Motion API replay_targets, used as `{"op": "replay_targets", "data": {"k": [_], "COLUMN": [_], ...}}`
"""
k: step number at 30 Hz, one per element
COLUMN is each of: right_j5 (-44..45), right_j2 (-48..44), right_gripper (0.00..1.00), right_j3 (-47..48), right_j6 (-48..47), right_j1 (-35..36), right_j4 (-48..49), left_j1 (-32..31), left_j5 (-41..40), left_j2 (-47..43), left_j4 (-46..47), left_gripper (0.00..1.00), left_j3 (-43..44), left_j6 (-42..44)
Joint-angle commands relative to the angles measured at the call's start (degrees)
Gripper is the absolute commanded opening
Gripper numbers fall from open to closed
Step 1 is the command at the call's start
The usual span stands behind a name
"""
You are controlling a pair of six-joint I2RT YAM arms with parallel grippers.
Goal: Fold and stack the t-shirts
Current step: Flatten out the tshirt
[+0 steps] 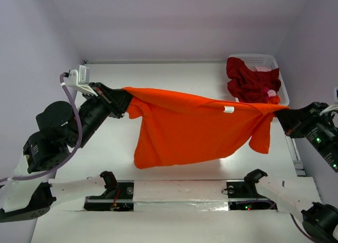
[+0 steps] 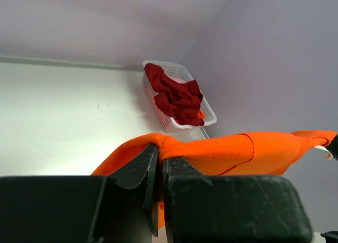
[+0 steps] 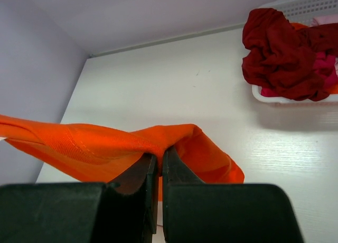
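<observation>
Black jaws of left gripper [image 2: 157, 150] pinched tight on one top corner of orange t-shirt [image 2: 227, 153]. Right gripper [image 3: 160, 158] clamped likewise on the opposite corner. Shirt is stretched between them over table [image 1: 174, 76], hem hanging below. Crimson t-shirt [image 1: 248, 82] lies in basket [image 1: 253, 58], beyond right gripper. Judgement: lower both grippers evenly, holding tension, hem down first so cloth lands flat.

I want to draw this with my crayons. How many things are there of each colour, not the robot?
Orange: 1, the orange shirt, held up in the air.
Dark red: 1, the dark red shirt, crumpled in the basket.
Pink: 2, a light pink cloth and a hot pink one, in the basket too.
White: 1, the basket.
Total: 5. A tiny orange scrap in the basket is too small to tell.
</observation>
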Motion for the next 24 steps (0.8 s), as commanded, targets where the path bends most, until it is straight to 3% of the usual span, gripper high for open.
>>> {"op": "replay_targets", "data": {"k": [1,14,18,24], "right_j5": [1.1,-3.7,-4.5,-4.4], "right_j2": [-2.8,-7.9,-3.9,7.2], "right_gripper": [0.0,0.0,0.0,0.0], "right_j3": [-1.5,-3.4,1.0,6.2], "right_j6": [-0.9,-0.4,-1.0,-1.2], "right_j1": [-0.5,-0.5,-0.5,-0.5], "right_j4": [4.6,8.0,9.4,13.0], "left_j1": [0.3,0.3,0.3,0.3], "left_j5": [1.0,5.9,5.6,-3.2], "left_j2": [-2.8,-5.5,-3.8,5.0], "left_j4": [6.2,8.2,8.3,4.3], "left_gripper": [0.0,0.0,0.0,0.0], "left_j3": [-1.0,-3.1,-0.3,9.8], "left_j6": [-0.9,-2.7,-2.3,-1.9]}}
